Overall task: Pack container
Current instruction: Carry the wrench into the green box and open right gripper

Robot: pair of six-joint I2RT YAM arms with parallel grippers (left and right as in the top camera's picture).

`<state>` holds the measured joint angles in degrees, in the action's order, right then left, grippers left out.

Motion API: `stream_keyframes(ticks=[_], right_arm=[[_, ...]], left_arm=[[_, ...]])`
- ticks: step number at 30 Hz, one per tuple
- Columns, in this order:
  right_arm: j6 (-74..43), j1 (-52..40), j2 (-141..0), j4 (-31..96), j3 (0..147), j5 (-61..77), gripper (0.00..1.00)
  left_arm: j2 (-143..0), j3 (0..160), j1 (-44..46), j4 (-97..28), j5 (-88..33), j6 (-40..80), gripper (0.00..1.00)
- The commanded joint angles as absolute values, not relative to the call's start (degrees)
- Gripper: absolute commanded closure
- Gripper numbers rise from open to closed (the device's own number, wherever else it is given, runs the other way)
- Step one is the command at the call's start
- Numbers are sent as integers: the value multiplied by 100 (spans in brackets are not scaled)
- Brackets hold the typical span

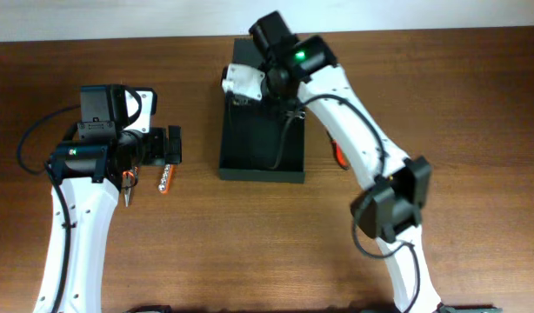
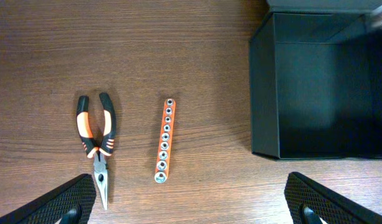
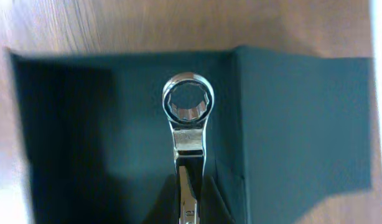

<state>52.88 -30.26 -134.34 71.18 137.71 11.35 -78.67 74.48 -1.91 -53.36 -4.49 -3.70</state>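
Fingers of the right gripper [image 3: 186, 190] tight on a shiny silver ring wrench [image 3: 186, 106], putting it into the dark green-black box [image 3: 85, 137]. Next: lower, let go.

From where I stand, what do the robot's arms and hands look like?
The left arm and right arm are white shells with black joints and black cables. The right has a green light. Its left hand has black, ribbed fingers.

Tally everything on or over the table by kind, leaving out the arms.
Pliers: 1
Socket rail: 1
Wrench: 1
Container: 1
Orange-red item, partly hidden, kind unclear: 1
Total: 5
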Motion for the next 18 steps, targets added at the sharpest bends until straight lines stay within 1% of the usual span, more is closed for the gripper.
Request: stream_keyframes(ticks=[1,5,13,18], right_arm=[[6193,-3037,-13734,7046,13780,1125,96],[6453,-3037,-14103,6873,13780,1160,96],[6447,-3030,-14586,6178,13780,1179,96],[6353,-3026,-14741,6014,13780,1205,96]], left_arm=[[-7907,7516,-215,-5319,-556,-484,0],[-7907,7516,-215,-5321,-558,-484,0],[-7909,7516,-215,-5323,-558,-484,0],[-7907,7516,-215,-5352,-561,-484,0]])
